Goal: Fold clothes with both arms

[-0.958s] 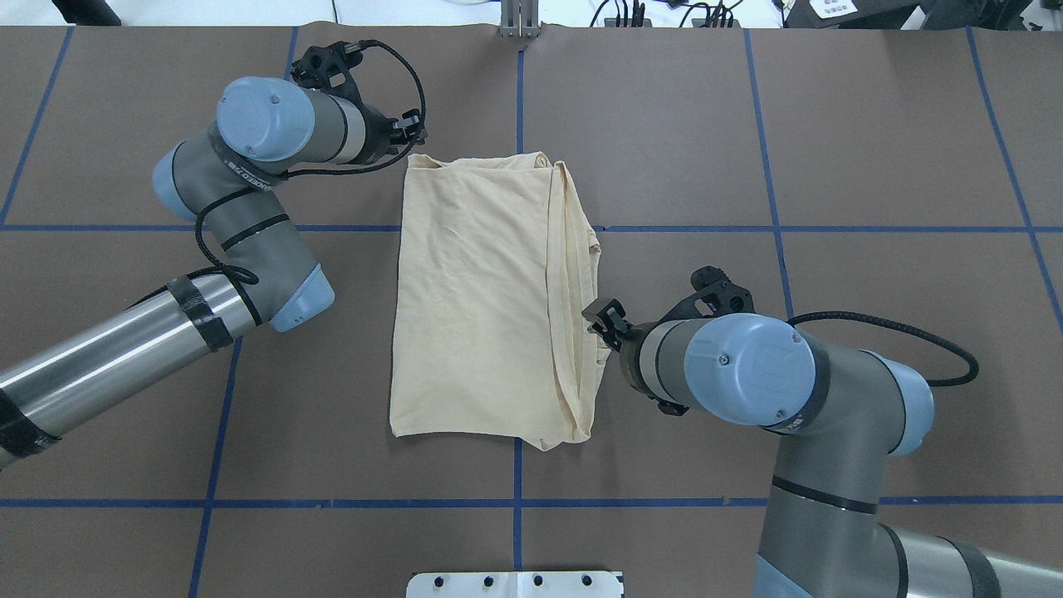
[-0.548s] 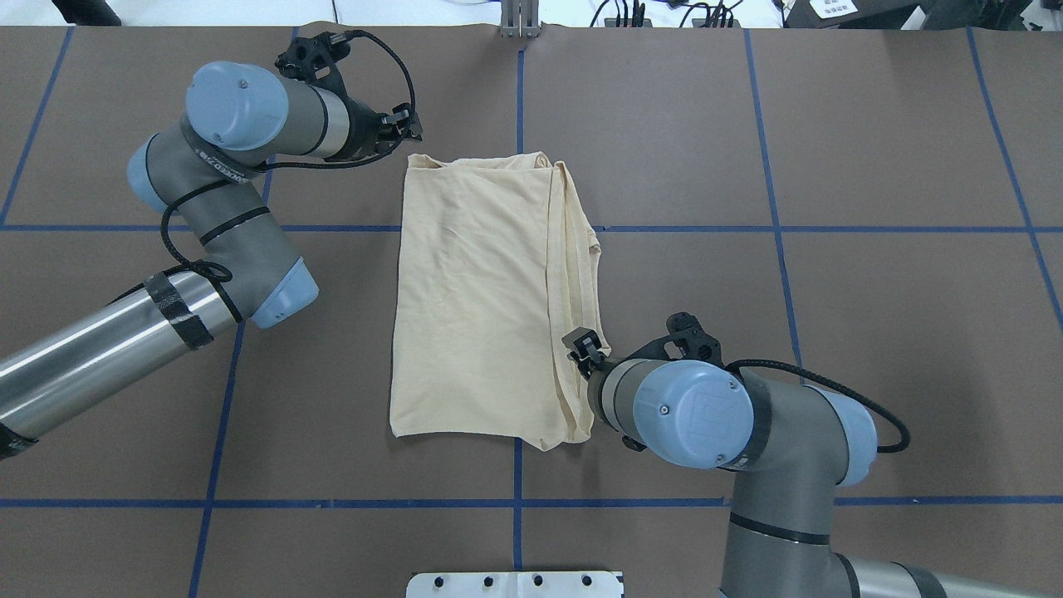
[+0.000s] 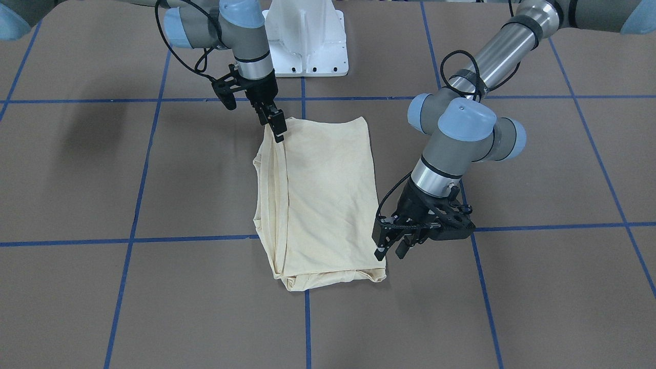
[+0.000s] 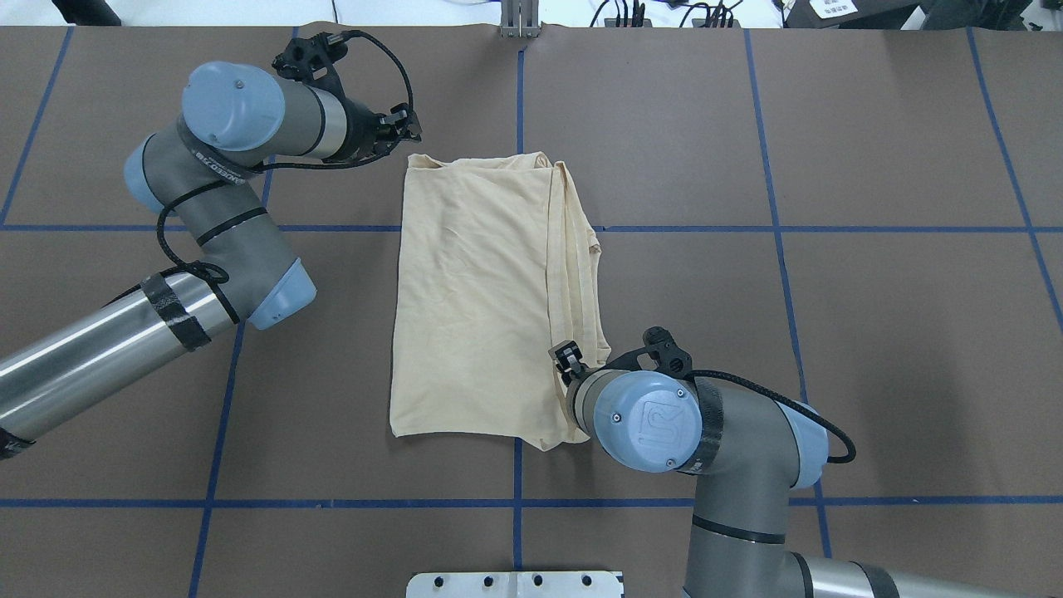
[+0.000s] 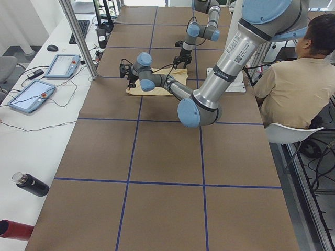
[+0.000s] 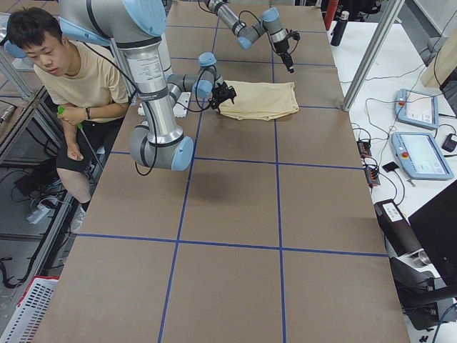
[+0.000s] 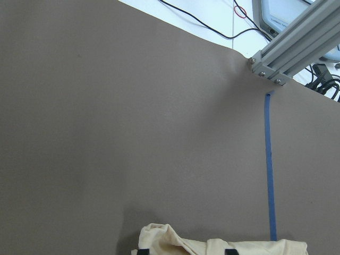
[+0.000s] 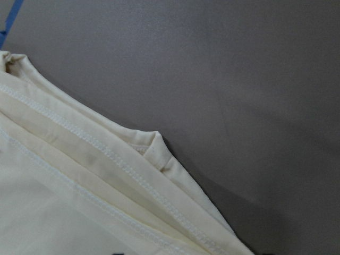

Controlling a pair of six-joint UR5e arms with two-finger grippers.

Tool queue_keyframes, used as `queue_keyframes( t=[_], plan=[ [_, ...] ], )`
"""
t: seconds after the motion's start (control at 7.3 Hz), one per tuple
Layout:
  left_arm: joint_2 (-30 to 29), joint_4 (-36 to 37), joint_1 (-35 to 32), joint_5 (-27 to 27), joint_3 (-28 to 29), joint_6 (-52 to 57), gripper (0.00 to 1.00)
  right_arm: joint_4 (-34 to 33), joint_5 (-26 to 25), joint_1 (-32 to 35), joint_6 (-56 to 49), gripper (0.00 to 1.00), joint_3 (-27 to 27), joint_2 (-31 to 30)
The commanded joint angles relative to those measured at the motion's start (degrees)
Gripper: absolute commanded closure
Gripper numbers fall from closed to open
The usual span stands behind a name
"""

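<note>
The clothes are one pale cream shirt (image 4: 473, 299) (image 3: 323, 195), folded into a long rectangle at the table's middle, with stacked hems along its right edge (image 8: 64, 186). No print shows. My left gripper (image 4: 407, 126) (image 3: 389, 250) hovers open just off the shirt's far left corner, and the left wrist view catches only that end of the cloth (image 7: 223, 247). My right gripper (image 4: 567, 357) (image 3: 274, 123) is open over the layered right edge near the robot's end. Nothing is held.
Brown table cover with blue tape lines (image 4: 519, 228). The white pedestal base (image 3: 307, 46) stands at the robot's side. An aluminium post (image 4: 519, 21) rises at the far edge. A seated person (image 5: 293, 89) is beside the base, and tablets (image 5: 57, 65) lie on the side bench.
My right arm has swung toward the robot's end and inward, bringing its gripper over the shirt's right edge. My left arm pulled slightly outward from the far corner, then held still.
</note>
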Motion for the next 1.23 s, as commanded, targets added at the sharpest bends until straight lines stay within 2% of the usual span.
queue_keyframes(
  t=[0.0,0.68,0.82,0.96,1.1],
  plan=[
    [0.06,0.0,-0.03,0.0,-0.02,-0.08,0.41,-0.69,0.43,-0.07,-0.58,0.12,-0.06,-0.46],
    [0.15,0.0,0.06,0.09,0.07,-0.16,0.39,-0.78,0.34,-1.13,-1.03,0.15,-1.29,-0.55],
    [0.06,0.0,0.06,0.09,0.07,-0.16,0.39,-0.78,0.26,-1.13,-1.03,0.34,-1.29,-0.29],
    [0.06,0.0,0.06,0.09,0.07,-0.16,0.38,-0.78,0.17,-1.13,-0.85,0.75,-1.29,-0.2],
    [0.15,0.0,0.06,0.09,0.07,-0.16,0.38,-0.78,0.17,-1.13,-0.94,1.0,-1.2,-0.28]
  ],
)
